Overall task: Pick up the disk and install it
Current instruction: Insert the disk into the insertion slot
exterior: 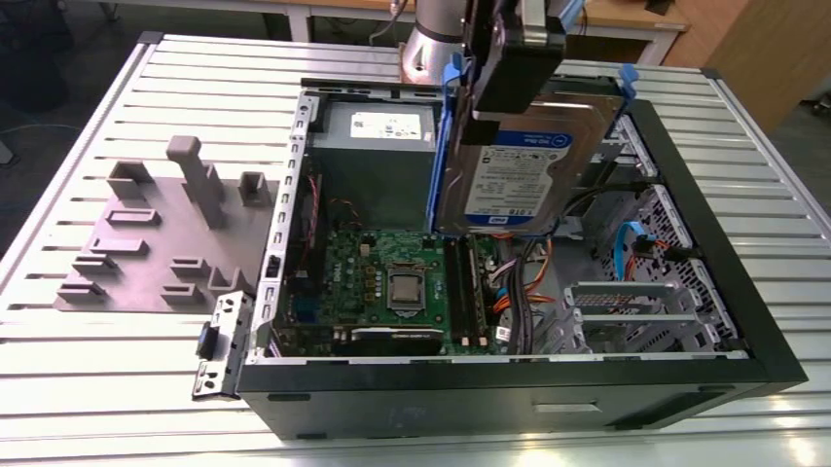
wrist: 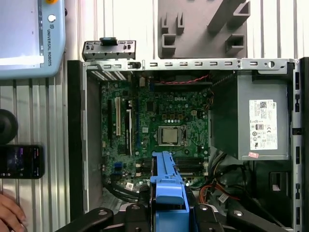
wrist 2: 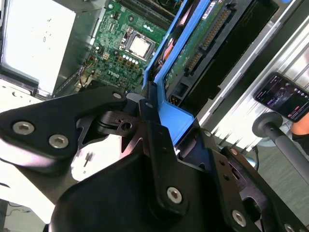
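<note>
In the exterior view the gripper (exterior: pixel 504 102) is clamped on the upper end of the disk (exterior: pixel 520 170). The disk hangs on end above the open computer case (exterior: pixel 520 375) in the middle of the bench (exterior: pixel 117 107). In the second wrist view the fingers (wrist 2: pixel 157 145) press on the disk's blue frame (wrist 2: pixel 178 121). In the first wrist view this frame (wrist: pixel 168 186) is over the motherboard (wrist: pixel 159 116).

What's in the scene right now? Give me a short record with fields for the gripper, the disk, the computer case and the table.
gripper: shut on the disk, above the open case
disk: held on edge by its blue frame, not yet installed
case: on its side, circuit board and power supply showing
table: slatted metal, grey holder plate beside the case, on the exterior view's left
</note>
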Tool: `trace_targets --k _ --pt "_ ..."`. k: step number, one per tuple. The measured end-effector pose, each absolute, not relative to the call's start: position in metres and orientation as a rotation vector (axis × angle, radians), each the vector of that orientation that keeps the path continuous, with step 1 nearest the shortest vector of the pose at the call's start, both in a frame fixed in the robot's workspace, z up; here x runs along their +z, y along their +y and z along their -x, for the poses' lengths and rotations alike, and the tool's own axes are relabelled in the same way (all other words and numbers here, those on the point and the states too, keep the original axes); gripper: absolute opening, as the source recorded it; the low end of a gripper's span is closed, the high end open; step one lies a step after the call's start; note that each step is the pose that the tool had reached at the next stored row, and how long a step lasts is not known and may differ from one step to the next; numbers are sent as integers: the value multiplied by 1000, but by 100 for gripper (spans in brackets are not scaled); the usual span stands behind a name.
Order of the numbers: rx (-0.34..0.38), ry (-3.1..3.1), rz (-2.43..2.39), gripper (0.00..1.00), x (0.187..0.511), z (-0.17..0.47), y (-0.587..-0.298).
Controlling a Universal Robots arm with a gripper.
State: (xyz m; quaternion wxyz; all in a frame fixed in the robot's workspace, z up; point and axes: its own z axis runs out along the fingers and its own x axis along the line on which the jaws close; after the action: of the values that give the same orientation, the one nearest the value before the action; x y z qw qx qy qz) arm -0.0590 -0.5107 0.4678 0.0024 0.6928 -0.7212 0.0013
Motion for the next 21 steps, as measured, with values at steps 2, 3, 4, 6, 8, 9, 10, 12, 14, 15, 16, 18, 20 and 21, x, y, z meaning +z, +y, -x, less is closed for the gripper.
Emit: trace_targets --k 2,3,4,6,8,9,10,12,14,15,16,18,20,21 --pt "4 -2262 -2173 37 468 55 -511" --pt "4 -2262 -2173 37 468 54 -512" --pt "4 -2262 -2173 37 468 53 -512" --pt "4 -2262 -2173 37 468 51 -512" --pt "4 -2262 -2173 37 468 50 -512" --pt "4 -2262 -2173 37 467 50 -512" --pt "4 -2262 -2173 37 467 50 -512" --pt "4 -2262 -2173 37 467 50 -512" --pt "4 -2262 -2173 37 467 50 -513" --pt "4 -2262 -2173 37 467 50 -513" --pt "4 -2262 -2173 37 467 50 -514" --pt "4 -2262 -2173 37 467 50 -515" --pt "4 -2262 -2173 37 467 50 -515" --pt "4 -2262 -2173 37 467 50 -515"
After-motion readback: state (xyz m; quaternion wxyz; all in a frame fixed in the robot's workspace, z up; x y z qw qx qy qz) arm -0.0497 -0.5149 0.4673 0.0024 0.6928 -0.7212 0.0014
